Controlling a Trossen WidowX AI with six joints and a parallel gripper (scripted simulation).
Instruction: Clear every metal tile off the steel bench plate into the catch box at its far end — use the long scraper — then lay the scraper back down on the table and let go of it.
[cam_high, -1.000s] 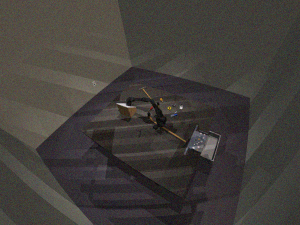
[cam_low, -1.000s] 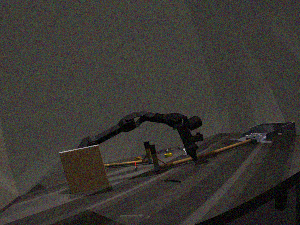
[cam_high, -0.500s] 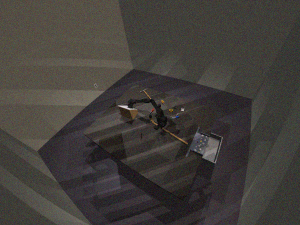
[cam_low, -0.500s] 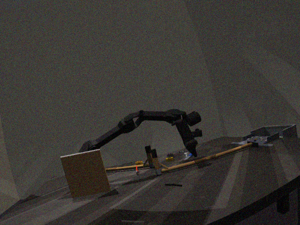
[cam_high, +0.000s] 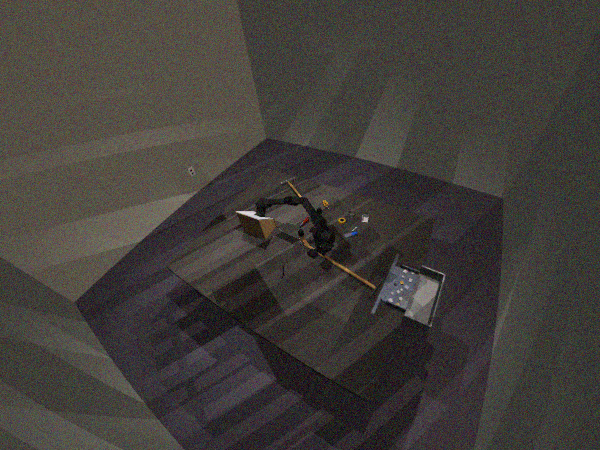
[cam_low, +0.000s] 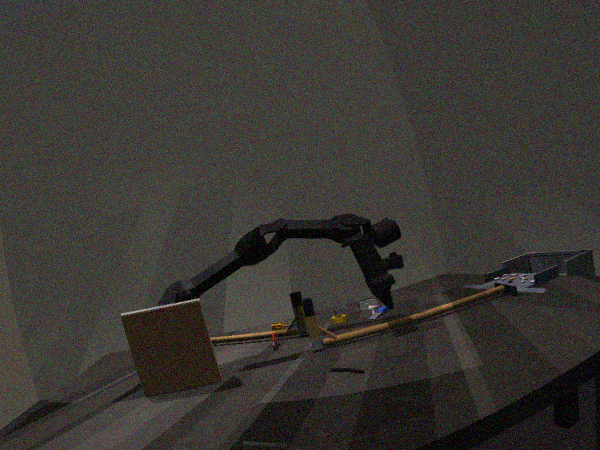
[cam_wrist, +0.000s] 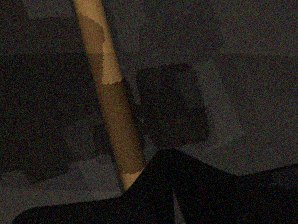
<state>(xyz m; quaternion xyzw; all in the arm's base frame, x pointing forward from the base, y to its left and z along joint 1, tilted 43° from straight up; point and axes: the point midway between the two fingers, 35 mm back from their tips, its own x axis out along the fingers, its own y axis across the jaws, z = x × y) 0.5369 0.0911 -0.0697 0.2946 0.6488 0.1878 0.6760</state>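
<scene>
The scraper's wooden handle (cam_high: 350, 272) (cam_low: 450, 306) (cam_wrist: 117, 120) runs low over the table to the steel plate (cam_high: 411, 288) (cam_low: 531, 285), where a long grey blade (cam_high: 377, 303) lies across the plate's near edge. Several small pale metal tiles and an orange one (cam_high: 401, 283) are spread on the plate. The catch box (cam_high: 425, 300) (cam_low: 546, 275) adjoins its far side. My gripper (cam_low: 390, 306) (cam_wrist: 166, 157) is shut and empty, slightly above the handle; in the wrist view the handle passes to the left of the fingertips. In the top view the fingertips are hidden.
Two dark-topped posts (cam_low: 308, 310) stand by the handle's near end. Another wooden-handled tool (cam_high: 295, 190) (cam_low: 245, 336) lies behind the arm. A brown panel (cam_high: 256, 226) (cam_low: 172, 350) stands by the arm's base. A yellow ring (cam_high: 342, 220), a blue-handled tool (cam_high: 352, 233) and a red item (cam_high: 305, 221) lie nearby.
</scene>
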